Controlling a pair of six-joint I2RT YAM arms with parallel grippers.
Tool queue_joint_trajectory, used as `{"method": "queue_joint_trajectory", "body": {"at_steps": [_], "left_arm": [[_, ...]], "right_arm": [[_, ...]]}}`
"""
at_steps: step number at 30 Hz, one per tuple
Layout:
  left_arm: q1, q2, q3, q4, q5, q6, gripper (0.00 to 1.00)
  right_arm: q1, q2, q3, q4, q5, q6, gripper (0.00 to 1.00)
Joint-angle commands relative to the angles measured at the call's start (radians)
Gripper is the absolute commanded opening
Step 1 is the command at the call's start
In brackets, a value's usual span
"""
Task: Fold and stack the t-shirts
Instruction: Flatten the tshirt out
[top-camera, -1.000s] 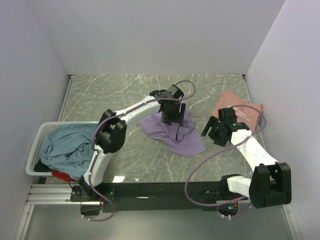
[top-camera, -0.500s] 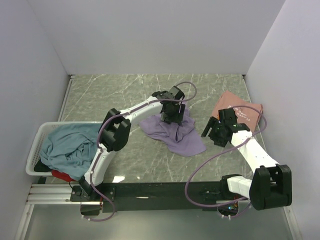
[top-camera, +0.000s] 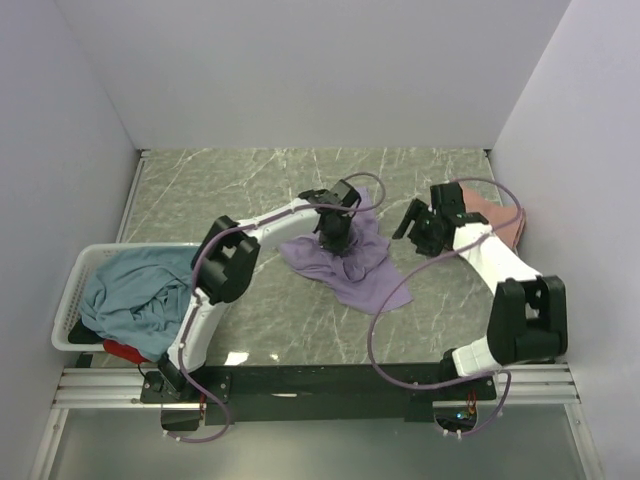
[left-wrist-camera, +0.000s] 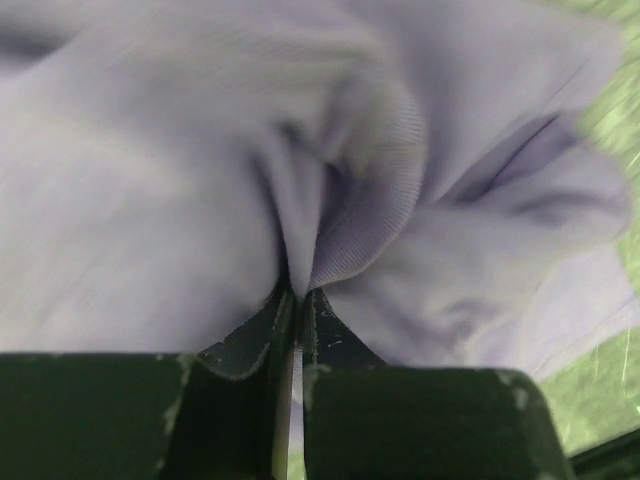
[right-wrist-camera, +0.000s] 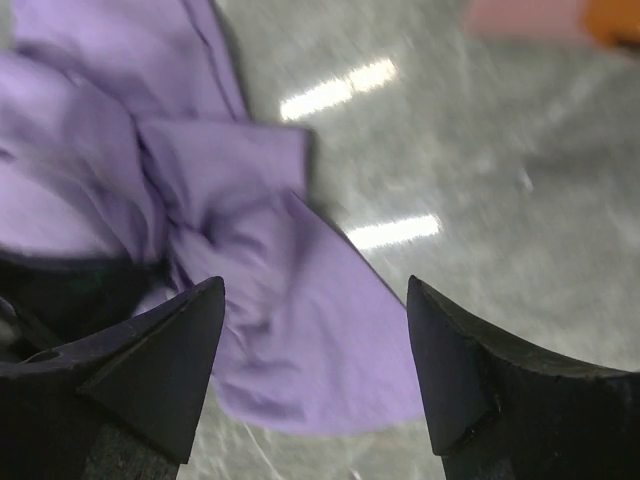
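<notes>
The lavender t-shirt (top-camera: 362, 275) lies crumpled in the middle of the table. My left gripper (top-camera: 333, 238) sits on its far part and is shut on a bunched fold of it; in the left wrist view the two pads (left-wrist-camera: 262, 335) pinch the lavender cloth (left-wrist-camera: 450, 150) between them. My right gripper (top-camera: 412, 232) hovers open just right of the shirt, and the right wrist view shows the shirt's edge (right-wrist-camera: 300, 340) below the spread gripper (right-wrist-camera: 313, 285). The salmon-pink t-shirt (top-camera: 498, 215) lies at the right wall, mostly behind the right arm.
A white slatted basket (top-camera: 72, 300) at the left edge holds the teal-blue t-shirt (top-camera: 130, 295), with a bit of the red one (top-camera: 122, 350) under it. Grey marble table (top-camera: 220, 190) is walled on three sides. A purple cable loops over each arm.
My left gripper has closed on a fold of the lavender shirt. The right arm has shifted a little further back, keeping its open gripper beside the shirt.
</notes>
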Motion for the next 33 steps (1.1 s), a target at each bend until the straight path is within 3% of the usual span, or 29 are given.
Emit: {"method": "queue_joint_trajectory", "body": {"at_steps": [1, 9, 18, 25, 33], "left_arm": [[0.034, -0.177, -0.101, 0.050, 0.013, -0.049, 0.03], [0.054, -0.326, -0.253, 0.089, 0.032, -0.103, 0.00], [0.079, -0.409, -0.338, 0.080, 0.009, -0.137, 0.00], [0.095, -0.438, -0.358, 0.058, -0.006, -0.149, 0.00], [0.100, -0.467, -0.390, 0.046, -0.023, -0.161, 0.00]], "right_arm": [[-0.004, 0.102, 0.106, 0.112, -0.049, -0.017, 0.79], [0.014, 0.356, 0.238, 0.224, -0.114, -0.029, 0.71], [0.063, 0.487, 0.374, 0.218, -0.123, -0.056, 0.70], [0.111, 0.613, 0.519, 0.137, -0.034, -0.075, 0.69], [0.131, 0.640, 0.546, 0.098, 0.051, -0.090, 0.68]]}}
